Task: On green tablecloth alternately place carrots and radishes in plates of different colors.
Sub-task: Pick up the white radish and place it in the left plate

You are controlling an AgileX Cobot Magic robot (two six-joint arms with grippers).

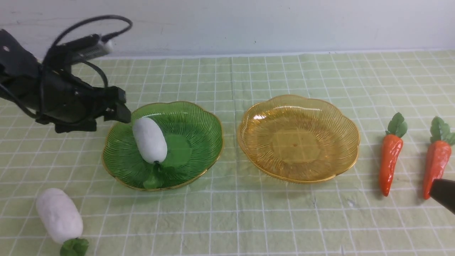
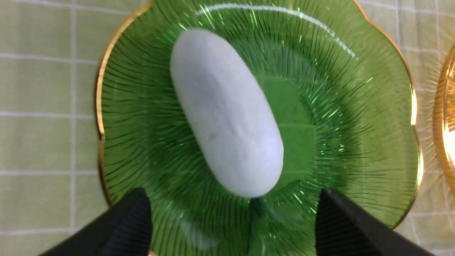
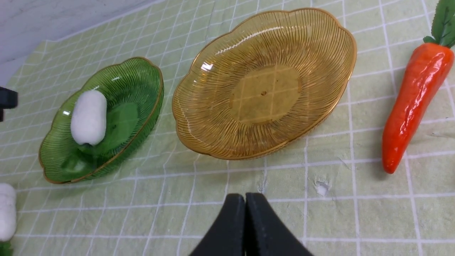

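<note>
While a radish (image 2: pixel 227 113) lies in the green plate (image 2: pixel 355 106), the left fingers (image 2: pixel 131 227) stand wide apart, clear of it, and the right fingers (image 3: pixel 231 227) are pressed together.

On the grid-lined green tablecloth (image 1: pixel 227 220) we see one white radish (image 1: pixel 149 139) lying in the green plate (image 1: pixel 199 124), leaves toward us, the amber plate (image 1: pixel 298 142) just right of it, a second radish (image 1: pixel 59 214) on the cloth front-left, and two glossy orange carrots (image 1: pixel 389 160) (image 1: pixel 435 165) side by side far right.
</note>
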